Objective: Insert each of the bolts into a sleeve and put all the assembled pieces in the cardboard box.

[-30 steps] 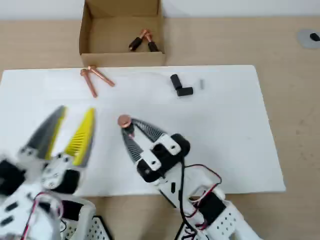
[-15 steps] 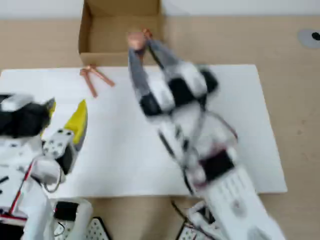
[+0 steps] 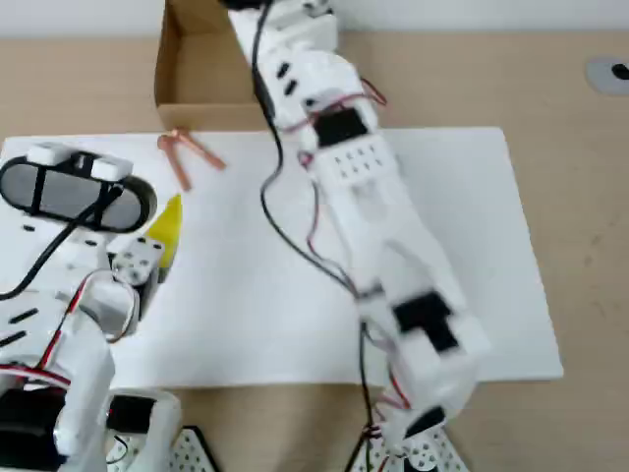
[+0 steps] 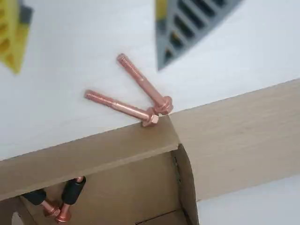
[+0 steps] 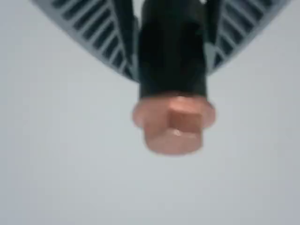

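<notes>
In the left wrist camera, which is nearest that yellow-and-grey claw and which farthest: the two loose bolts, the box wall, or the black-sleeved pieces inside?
From the left gripper:
1. Loose bolts, on the white sheet.
2. Cardboard box wall, just behind the bolt heads.
3. Sleeved pieces, inside the box, past that wall.

**Bolts before the box, sleeved pieces within**

The open brown cardboard box (image 3: 211,116) is set on the wooden worktop (image 3: 570,167), behind the flat white sheet (image 3: 472,246). Two bare copper bolts (image 4: 140,80) are laid on that sheet just before the box's near wall, heads together. Two black-sleeved bolts (image 4: 72,190) are lodged inside the box.
</notes>
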### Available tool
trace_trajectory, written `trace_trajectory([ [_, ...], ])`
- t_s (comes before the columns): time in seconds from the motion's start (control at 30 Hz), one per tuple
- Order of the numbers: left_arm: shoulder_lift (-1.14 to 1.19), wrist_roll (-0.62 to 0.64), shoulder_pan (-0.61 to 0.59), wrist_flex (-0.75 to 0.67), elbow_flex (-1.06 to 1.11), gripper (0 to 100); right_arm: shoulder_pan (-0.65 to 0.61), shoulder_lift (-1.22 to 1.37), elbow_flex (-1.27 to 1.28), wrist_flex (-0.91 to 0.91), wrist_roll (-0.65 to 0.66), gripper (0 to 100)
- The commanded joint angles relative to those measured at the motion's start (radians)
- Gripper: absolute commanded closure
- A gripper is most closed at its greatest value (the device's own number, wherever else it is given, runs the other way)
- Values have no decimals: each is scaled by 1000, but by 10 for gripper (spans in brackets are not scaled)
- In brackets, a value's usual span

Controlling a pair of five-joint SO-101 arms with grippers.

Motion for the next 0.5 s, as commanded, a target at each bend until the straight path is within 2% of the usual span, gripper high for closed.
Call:
trace_trajectory([
  [0.0,5,9,-15,-55,34,801,44,231,-357,-26,9,989],
  [0.27,5,9,-18,-189,209,801,73,771,-832,-26,77,989],
  [0.37,5,9,-18,-244,270,801,70,912,-958,-26,147,988],
  [0.47,5,6,-18,-273,315,801,70,1012,-1044,-26,147,940],
])
